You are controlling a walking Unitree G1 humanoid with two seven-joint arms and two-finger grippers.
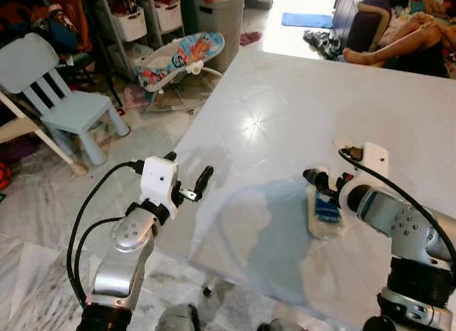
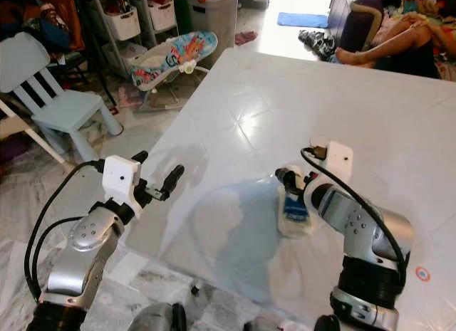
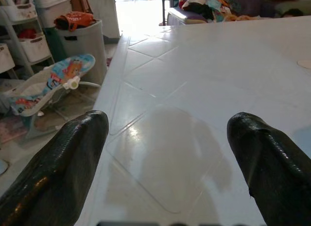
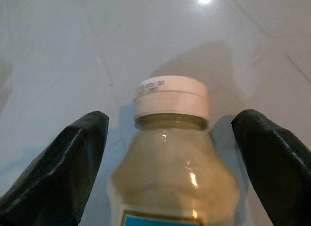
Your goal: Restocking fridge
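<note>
Your right hand sits low over the white bench, near its front right part, with its two black fingers spread wide on either side of a bottle. In the right wrist view the fingers stand clear of the bottle on both sides, so you have hold of nothing; the bottle lies between them, not clamped. The bottle is clear plastic with a pale yellowish content, a white ribbed cap and a blue label. In the head views it appears to lie on the bench top, cap end toward the hand, within the shadow the robot casts on the surface; whether it lies fully flat you cannot tell from these views. Your left hand is held up beside the left front edge of the bench, fingers wide apart and empty, pointing across the bench top. Beyond the bench on the left stand a light blue child's chair, a baby bouncer with a colourful print, a grey bin and white storage baskets. A person's legs rest past the far right corner of the bench.
</note>
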